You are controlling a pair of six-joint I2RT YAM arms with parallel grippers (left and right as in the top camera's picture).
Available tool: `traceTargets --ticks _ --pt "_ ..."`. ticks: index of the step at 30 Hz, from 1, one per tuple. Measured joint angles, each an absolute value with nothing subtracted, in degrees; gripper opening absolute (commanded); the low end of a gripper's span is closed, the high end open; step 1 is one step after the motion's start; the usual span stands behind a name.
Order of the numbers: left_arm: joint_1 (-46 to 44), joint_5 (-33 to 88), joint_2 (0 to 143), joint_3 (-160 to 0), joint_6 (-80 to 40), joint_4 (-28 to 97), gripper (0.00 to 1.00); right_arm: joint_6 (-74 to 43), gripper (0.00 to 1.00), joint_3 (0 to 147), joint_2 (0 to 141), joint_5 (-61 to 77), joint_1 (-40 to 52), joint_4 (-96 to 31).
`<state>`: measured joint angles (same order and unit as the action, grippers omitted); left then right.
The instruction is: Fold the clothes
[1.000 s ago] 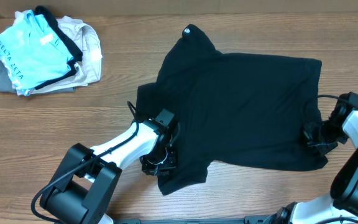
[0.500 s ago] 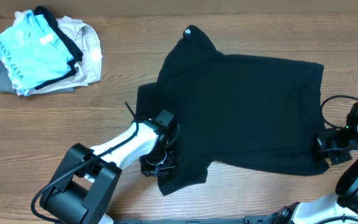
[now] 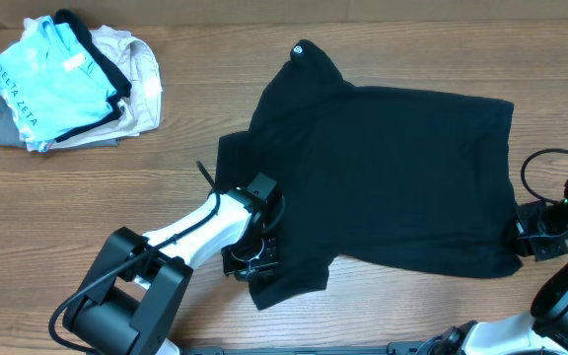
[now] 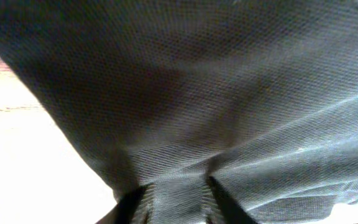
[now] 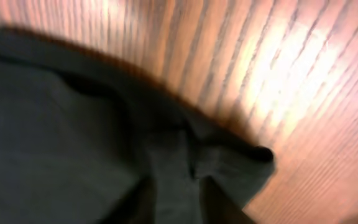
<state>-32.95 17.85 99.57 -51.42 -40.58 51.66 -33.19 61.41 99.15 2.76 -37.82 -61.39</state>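
The black T-shirt [image 3: 383,177] lies spread across the middle and right of the wooden table, its white neck tag [image 3: 300,46] at the far edge. My left gripper [image 3: 254,258] is opening on the shirt's near left part; the left wrist view shows fabric [image 4: 185,93] between the fingers [image 4: 176,199]. My right gripper [image 3: 532,240] is at the shirt's near right corner, opening on the black fabric [image 5: 73,137], which bunches between its fingers [image 5: 178,202] in the blurred right wrist view.
A pile of other garments sits at the far left: a light blue shirt with lettering [image 3: 52,84] on top of beige [image 3: 141,74] and grey [image 3: 3,123] pieces. Bare wooden table [image 3: 116,197] lies left of the shirt.
My right gripper has pulled the shirt's near right corner outward to the right, flattening that side. The left arm has not moved.
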Motion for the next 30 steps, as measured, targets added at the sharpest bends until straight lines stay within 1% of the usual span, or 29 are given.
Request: traceTargets --ticks 5,8,9,10,11,16,20,30 --pt "-32.95 17.87 99.57 -51.55 -40.56 51.66 0.43 -32.93 0.54 57.14 99.11 3.25 -37.85 -56.47" --pt "-32.95 17.96 99.57 -51.66 -40.58 51.59 0.45 -31.9 0.52 54.02 99.09 4.01 -37.85 -53.89" --pt "-32.95 18.02 99.57 -51.66 -40.58 51.55 0.45 -31.59 0.49 53.63 98.56 4.14 -37.85 -53.39" --pt "-32.95 18.02 99.57 -51.66 -40.58 51.53 0.45 -31.24 0.45 53.19 98.15 4.23 -37.85 -53.06" --pt "-32.95 18.02 99.57 -51.66 -40.58 51.51 0.45 -30.98 0.37 52.84 97.86 4.19 -37.87 -52.9" --pt "-32.95 18.04 99.57 -51.68 -40.58 51.48 0.45 -30.2 0.05 52.4 97.65 4.14 -37.98 -52.82" --pt "-32.95 18.04 99.57 -51.7 -40.58 51.48 0.45 -30.22 0.04 52.66 97.65 4.58 -38.11 -53.76" --pt "-32.95 18.04 99.57 -51.7 -40.56 51.44 0.46 -34.22 0.04 58.24 97.67 2.44 -38.11 -61.82"
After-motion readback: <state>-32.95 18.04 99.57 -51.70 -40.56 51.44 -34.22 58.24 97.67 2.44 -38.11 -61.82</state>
